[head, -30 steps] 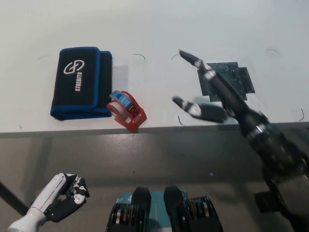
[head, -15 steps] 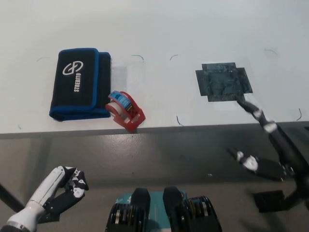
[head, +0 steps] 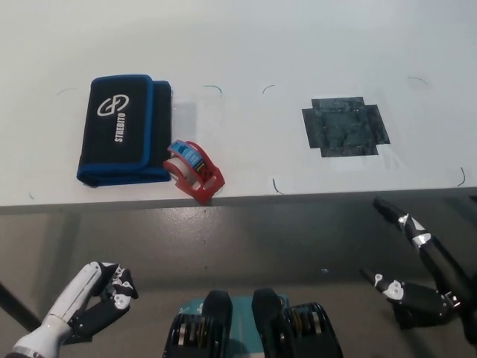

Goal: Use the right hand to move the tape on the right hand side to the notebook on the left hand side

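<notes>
The tape (head: pixel 195 171), a red dispenser with a blue-labelled roll, sits at the front edge of the white tabletop (head: pixel 298 45), touching the lower right corner of the notebook (head: pixel 124 127), a black case with blue trim and white lettering. Well to the right on the tabletop lies a dark patch (head: pixel 345 126) of crossed strips. The black right hand (head: pixel 417 272) is held in front of the table edge at the lower right, its fingers (head: pixel 408 221) spread wide and holding nothing. The white left hand (head: pixel 93 298) rests at the lower left, fingers loosely curled around nothing.
</notes>
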`<state>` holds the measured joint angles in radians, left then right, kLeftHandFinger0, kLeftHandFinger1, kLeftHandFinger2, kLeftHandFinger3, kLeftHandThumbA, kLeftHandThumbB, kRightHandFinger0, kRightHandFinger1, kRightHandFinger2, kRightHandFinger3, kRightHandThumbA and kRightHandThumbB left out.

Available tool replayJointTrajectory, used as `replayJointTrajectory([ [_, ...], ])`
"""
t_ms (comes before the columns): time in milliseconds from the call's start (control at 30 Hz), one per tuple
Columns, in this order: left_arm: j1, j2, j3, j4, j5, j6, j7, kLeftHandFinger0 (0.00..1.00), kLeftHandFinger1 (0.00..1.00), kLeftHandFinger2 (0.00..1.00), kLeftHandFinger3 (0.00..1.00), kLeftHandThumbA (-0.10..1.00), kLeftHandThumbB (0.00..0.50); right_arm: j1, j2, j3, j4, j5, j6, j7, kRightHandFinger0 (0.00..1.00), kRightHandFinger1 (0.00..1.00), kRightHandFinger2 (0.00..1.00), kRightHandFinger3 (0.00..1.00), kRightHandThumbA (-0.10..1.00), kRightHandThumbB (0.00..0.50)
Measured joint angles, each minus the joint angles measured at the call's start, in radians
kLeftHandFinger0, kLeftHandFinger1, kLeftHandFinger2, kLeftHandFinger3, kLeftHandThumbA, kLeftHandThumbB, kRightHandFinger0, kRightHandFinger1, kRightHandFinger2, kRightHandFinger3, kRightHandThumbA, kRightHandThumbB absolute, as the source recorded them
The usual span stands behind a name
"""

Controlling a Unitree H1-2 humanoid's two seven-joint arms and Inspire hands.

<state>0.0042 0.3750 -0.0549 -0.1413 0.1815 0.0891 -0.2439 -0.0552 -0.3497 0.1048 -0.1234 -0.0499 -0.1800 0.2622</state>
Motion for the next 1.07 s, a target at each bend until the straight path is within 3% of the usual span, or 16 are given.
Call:
replayJointTrajectory([
  [167, 0.005, 0.000, 0.000, 0.005, 0.002, -0.008, 0.000, 0.19, 0.17, 0.25, 0.42, 0.08, 0.046, -0.003, 0.003, 0.019, 0.040, -0.001, -0.002, 0.010, 1.00, 1.00, 1.00, 1.00, 0.69, 0.267],
  [467, 0.009, -0.001, 0.001, 0.008, 0.000, -0.014, 0.000, 0.17, 0.15, 0.23, 0.40, 0.03, 0.049, -0.008, 0.002, 0.032, 0.066, -0.013, -0.011, 0.012, 1.00, 1.00, 1.00, 1.00, 0.70, 0.280],
  [600, 0.010, -0.001, 0.001, 0.010, -0.001, -0.015, 0.000, 0.18, 0.16, 0.24, 0.42, 0.08, 0.048, -0.013, 0.002, 0.033, 0.079, -0.015, -0.011, 0.012, 1.00, 1.00, 1.00, 1.00, 0.69, 0.262],
  [833, 0.010, -0.002, 0.001, 0.010, 0.000, -0.015, 0.000, 0.19, 0.17, 0.26, 0.43, 0.10, 0.048, -0.018, 0.002, 0.034, 0.082, -0.018, -0.011, 0.012, 1.00, 1.00, 1.00, 1.00, 0.71, 0.277],
  [1067, 0.011, -0.002, 0.001, 0.010, 0.001, -0.014, 0.000, 0.20, 0.18, 0.27, 0.44, 0.06, 0.045, -0.019, 0.002, 0.034, 0.084, -0.019, -0.011, 0.012, 1.00, 1.00, 1.00, 1.00, 0.69, 0.259],
])
